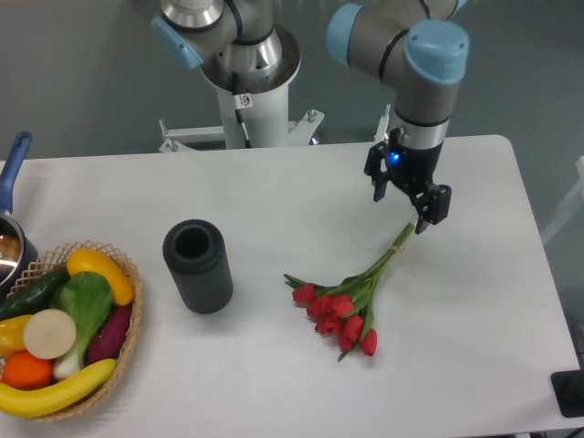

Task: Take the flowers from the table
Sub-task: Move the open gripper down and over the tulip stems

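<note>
The flowers (351,297) lie on the white table (274,201), right of centre. They are a bunch of red tulips with the heads toward the front and the green stems running up and right. My gripper (401,209) hangs open and empty over the stem end and covers the pale tip. One finger (378,187) is left of the stems, the other (428,214) right of them. The left finger does not touch the stems, but I cannot tell whether the right one does.
A dark cylindrical vase (197,265) stands upright left of the flowers. A wicker basket (128,315) of vegetables and fruit sits at the front left edge. A pot with a blue handle (11,169) is at the far left. The robot base (246,82) is behind the table.
</note>
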### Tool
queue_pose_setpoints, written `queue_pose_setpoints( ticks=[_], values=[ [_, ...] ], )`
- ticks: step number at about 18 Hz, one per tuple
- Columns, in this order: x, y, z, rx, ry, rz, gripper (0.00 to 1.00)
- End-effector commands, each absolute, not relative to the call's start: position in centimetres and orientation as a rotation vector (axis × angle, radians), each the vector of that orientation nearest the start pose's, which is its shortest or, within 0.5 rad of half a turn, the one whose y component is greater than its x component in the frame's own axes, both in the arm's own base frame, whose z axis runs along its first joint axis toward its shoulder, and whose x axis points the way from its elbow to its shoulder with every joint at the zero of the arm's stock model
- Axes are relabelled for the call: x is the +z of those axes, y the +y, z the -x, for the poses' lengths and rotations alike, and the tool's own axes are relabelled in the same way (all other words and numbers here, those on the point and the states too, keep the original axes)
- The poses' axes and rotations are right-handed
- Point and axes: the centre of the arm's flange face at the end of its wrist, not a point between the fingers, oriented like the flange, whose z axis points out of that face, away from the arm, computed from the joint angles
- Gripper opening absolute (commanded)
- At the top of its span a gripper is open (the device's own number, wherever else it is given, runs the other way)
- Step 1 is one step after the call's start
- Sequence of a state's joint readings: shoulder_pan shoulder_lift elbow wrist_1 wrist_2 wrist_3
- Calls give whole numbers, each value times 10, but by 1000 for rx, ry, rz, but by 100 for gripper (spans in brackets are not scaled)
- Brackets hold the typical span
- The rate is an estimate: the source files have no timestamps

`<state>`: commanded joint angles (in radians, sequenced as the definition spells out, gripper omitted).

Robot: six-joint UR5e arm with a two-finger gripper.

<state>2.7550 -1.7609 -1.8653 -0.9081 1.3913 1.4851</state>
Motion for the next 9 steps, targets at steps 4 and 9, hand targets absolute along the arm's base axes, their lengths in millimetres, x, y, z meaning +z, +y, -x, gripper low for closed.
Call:
queue_pose_setpoints(
  ticks=[4, 9],
  values=[
    [305, 357, 442, 153, 408, 2893, 100],
    [290, 376, 438, 140, 370, 2876, 100]
  ],
)
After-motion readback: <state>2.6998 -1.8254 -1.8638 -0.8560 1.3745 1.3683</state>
